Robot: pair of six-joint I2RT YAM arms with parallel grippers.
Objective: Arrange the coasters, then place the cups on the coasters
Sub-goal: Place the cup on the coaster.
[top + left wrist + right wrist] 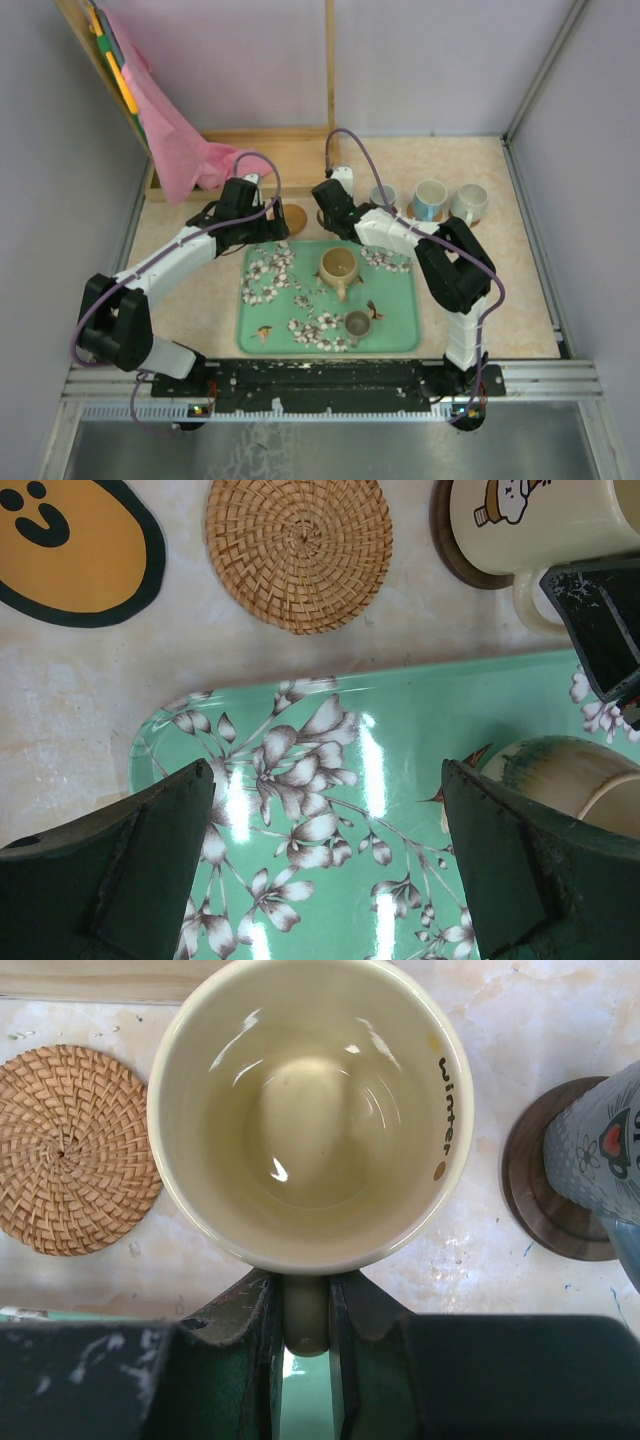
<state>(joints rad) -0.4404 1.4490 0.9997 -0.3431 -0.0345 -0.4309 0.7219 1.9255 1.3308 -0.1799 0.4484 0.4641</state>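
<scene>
My right gripper (305,1300) is shut on the handle of a cream cup (310,1110), which stands upright. In the left wrist view this cup (540,515) rests on a dark brown coaster (448,550). A woven tan coaster (70,1150) lies to its left. To the right, a grey cup (600,1150) stands on another dark brown coaster (545,1195). My left gripper (325,780) hangs open over the far left corner of the green floral tray (300,700), holding nothing. A tan cup (338,266) and a small dark cup (357,323) stand on the tray.
An orange coaster with a smiling face (70,550) lies left of the woven coaster (298,550). A pale blue cup (430,198) and a white cup (468,203) stand in the back right row. A pink cloth (175,140) hangs over a wooden frame (290,145) at the back left.
</scene>
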